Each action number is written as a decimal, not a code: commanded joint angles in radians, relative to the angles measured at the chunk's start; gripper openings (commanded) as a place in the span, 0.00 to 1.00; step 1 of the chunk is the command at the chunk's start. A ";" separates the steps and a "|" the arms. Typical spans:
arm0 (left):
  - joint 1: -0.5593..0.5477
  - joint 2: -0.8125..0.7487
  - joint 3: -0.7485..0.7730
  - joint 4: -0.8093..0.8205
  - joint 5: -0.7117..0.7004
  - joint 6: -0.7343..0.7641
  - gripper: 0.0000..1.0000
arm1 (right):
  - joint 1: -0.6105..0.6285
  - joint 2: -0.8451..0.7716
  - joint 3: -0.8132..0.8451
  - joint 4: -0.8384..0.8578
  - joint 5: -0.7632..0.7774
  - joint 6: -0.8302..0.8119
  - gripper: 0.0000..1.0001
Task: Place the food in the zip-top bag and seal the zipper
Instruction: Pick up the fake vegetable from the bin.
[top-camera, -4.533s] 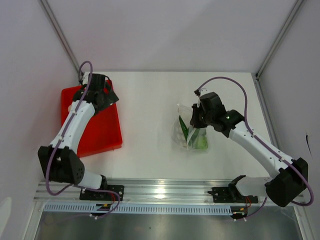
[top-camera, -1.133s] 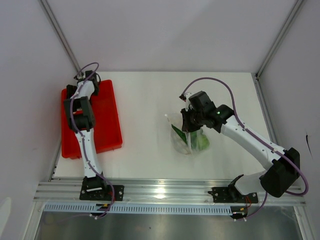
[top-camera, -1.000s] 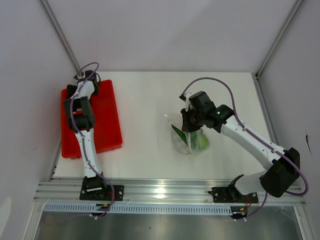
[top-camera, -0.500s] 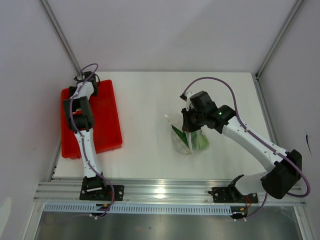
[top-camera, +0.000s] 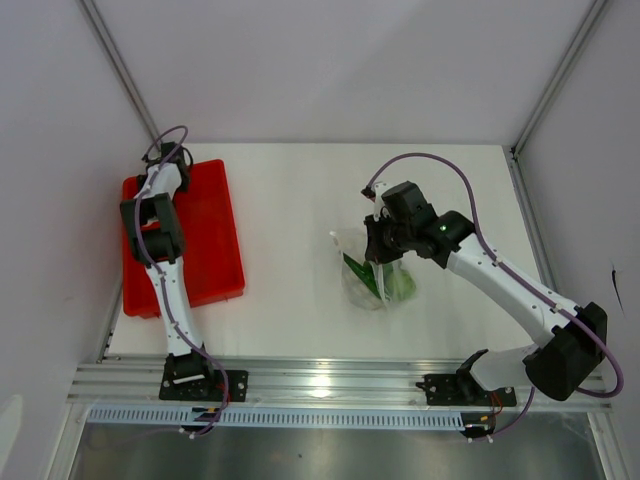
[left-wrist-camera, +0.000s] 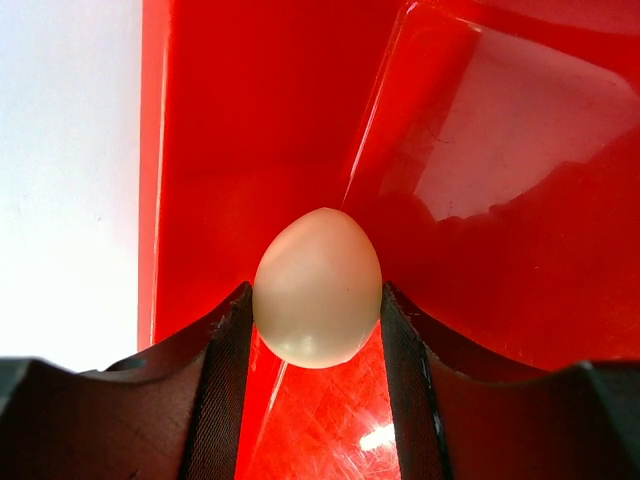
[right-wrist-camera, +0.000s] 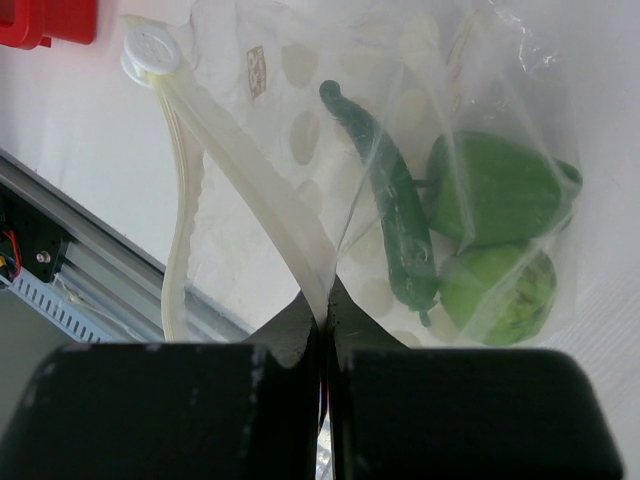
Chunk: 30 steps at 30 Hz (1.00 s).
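- White ball: smooth, matte and egg-shaped. It lies in the glossy red plastic tray near its far-left corner, where floor meets wall.
- Left gripper: about half open, with dark ribbed fingers against both flanks of the white ball.
- Bag: clear crinkly film, mid-tabletop toward the right edge. It holds a long dark pepper and rounder green pieces (one a mottled green ball).
- Right gripper: jaws fully closed, pinching the milky zipper strip at the bag's mouth. The food lies just beyond the fingertips.
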 joint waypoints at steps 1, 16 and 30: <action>0.012 -0.047 -0.008 0.000 0.039 -0.034 0.47 | 0.007 -0.025 0.005 0.033 0.002 -0.007 0.00; -0.010 -0.112 -0.023 -0.015 -0.012 -0.079 0.24 | 0.010 -0.029 -0.019 0.052 -0.003 0.007 0.00; -0.108 -0.204 -0.040 -0.081 -0.055 -0.157 0.01 | 0.012 -0.022 -0.001 0.063 0.014 0.034 0.00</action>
